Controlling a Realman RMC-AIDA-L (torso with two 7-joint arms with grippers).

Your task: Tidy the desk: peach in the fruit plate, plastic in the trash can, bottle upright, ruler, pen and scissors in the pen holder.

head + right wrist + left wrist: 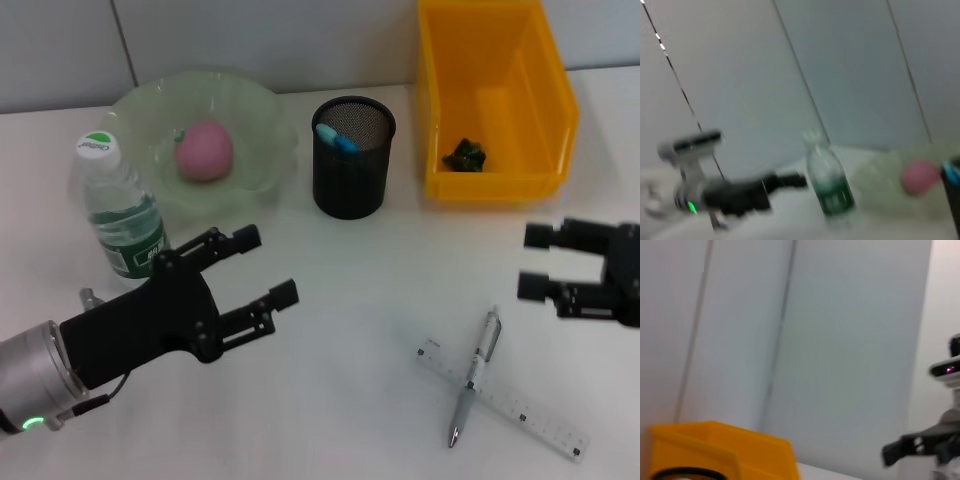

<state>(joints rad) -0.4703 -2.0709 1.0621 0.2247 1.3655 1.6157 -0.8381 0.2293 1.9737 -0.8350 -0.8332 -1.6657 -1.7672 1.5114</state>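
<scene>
A pink peach (204, 150) lies in the pale green fruit plate (255, 115) at the back left. The clear bottle (118, 207) with a green label stands upright just in front of the plate. A black mesh pen holder (353, 158) holds something blue (335, 137). Dark plastic (466, 155) sits inside the yellow trash can (495, 100). A silver pen (474, 375) lies crossed over a clear ruler (500, 399) at the front right. My left gripper (264, 267) is open, right of the bottle. My right gripper (535, 261) is open, above the pen. No scissors are recognizable.
The right wrist view shows the bottle (829, 182), the peach (918, 176) and my left arm (735, 192) farther off. The left wrist view catches the yellow trash can (725, 452) and the wall behind it.
</scene>
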